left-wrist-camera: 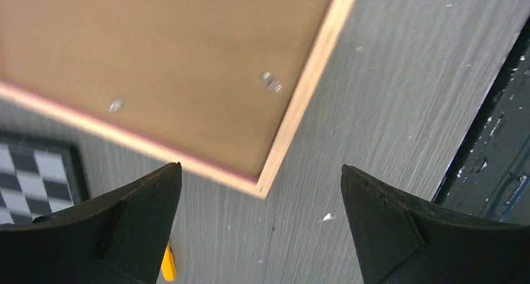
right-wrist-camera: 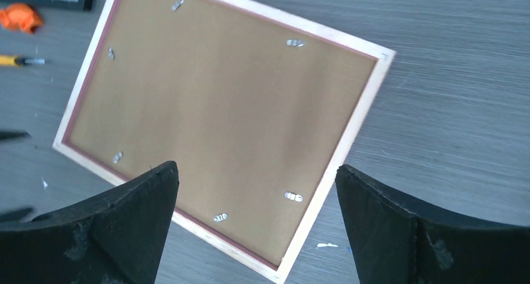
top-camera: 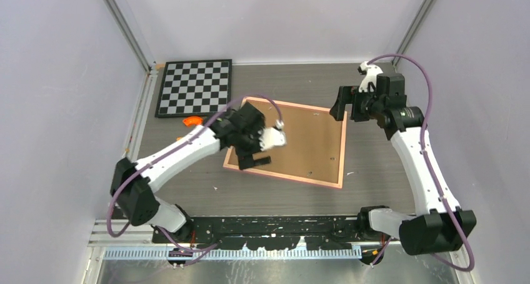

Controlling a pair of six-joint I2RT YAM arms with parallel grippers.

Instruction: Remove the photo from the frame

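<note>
Two robot grippers hover over a picture frame point(top-camera: 303, 140) that lies face down on a grey table point(top-camera: 375, 171), its brown fibreboard back upward inside a thin pink border.

The left gripper point(left-wrist-camera: 260, 166) has its fingers spread wide and holds nothing. One corner of the frame sits just ahead of it, between and beyond its two fingertips, not touched. The right gripper point(right-wrist-camera: 256, 166) is also spread wide and empty. It hangs above the frame, whose whole back fills the space below and ahead of its fingers.

Progress, as a judgement: the task looks barely begun. The backing board is seated in the frame and nothing is lifted. The photo is not visible anywhere; it is presumably under the board, facing the table. Left to do: free the metal clips point(right-wrist-camera: 293, 196), lift out the backing, then take the photo. The clips are too small to tell whether any is already turned aside.

Counts: one frame; six clips seen from the right wrist, around the board's edges; no photo in view. Off to the left gripper's far side lie one black-and-white chessboard point(top-camera: 194, 87), one small orange object point(top-camera: 192, 120) and one yellow-handled tool point(right-wrist-camera: 12, 60).
</note>
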